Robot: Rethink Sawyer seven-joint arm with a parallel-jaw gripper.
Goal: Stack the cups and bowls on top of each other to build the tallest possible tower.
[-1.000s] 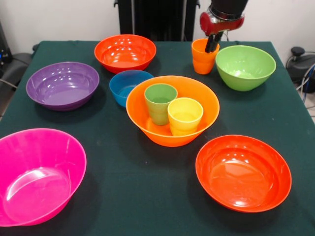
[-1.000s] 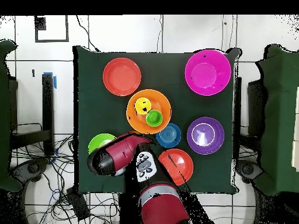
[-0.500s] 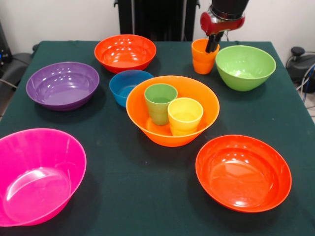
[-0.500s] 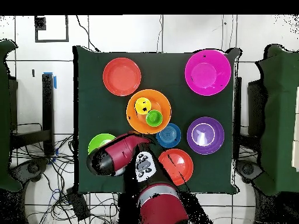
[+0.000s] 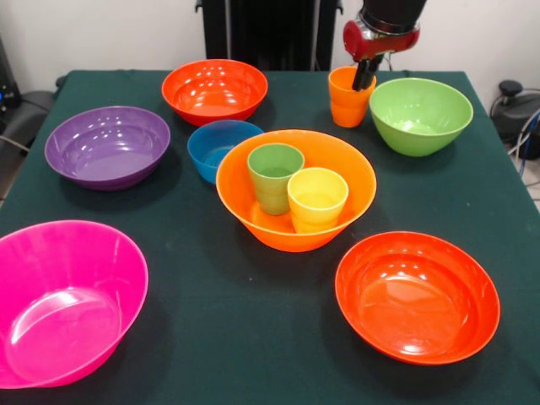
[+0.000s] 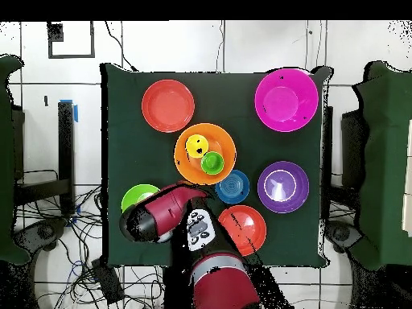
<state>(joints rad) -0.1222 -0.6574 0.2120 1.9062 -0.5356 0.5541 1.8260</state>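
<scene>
The orange cup (image 5: 346, 105) stands at the far side, next to the lime green bowl (image 5: 420, 114). My gripper (image 5: 364, 78) comes down from above, with its dark fingers close together on the cup's right rim. The large light orange bowl (image 5: 337, 156) sits mid-table and holds the green cup (image 5: 274, 175) and the yellow cup (image 5: 316, 198), both upright and side by side. In the overhead view the arm (image 6: 165, 213) hides the gripper and the orange cup. The light orange bowl (image 6: 187, 165) shows there with both cups inside.
The small blue bowl (image 5: 215, 143) touches the light orange bowl's left side. The purple bowl (image 5: 108, 145) is at the left and the pink bowl (image 5: 63, 295) at the near left. One red-orange bowl (image 5: 213, 89) is at the back, the other (image 5: 416, 295) at the near right.
My gripper has stayed still at the orange cup's rim. The bowls and the other cups have not moved.
</scene>
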